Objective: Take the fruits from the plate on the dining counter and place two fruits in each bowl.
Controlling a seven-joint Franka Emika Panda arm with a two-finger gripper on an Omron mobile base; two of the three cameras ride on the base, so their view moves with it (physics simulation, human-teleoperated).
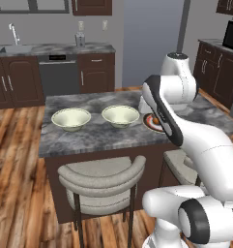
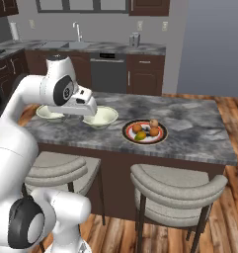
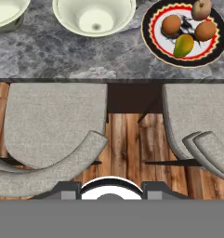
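Two grey stools (image 3: 53, 125) sit nearest my camera. Upper right on the counter (image 3: 85, 56), one plate (image 3: 185, 33) holds four fruits (image 3: 171, 24); two bowls (image 3: 95, 16) upper left. My claw is open, empty.

Two grey stools (image 3: 53, 135) (cushioned) on wood floor (image 3: 127, 144).

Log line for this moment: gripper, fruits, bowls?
gripper: open, holding nothing, above the stools | fruits: four, all on the plate | bowls: both empty | stage: no fruit moved yet
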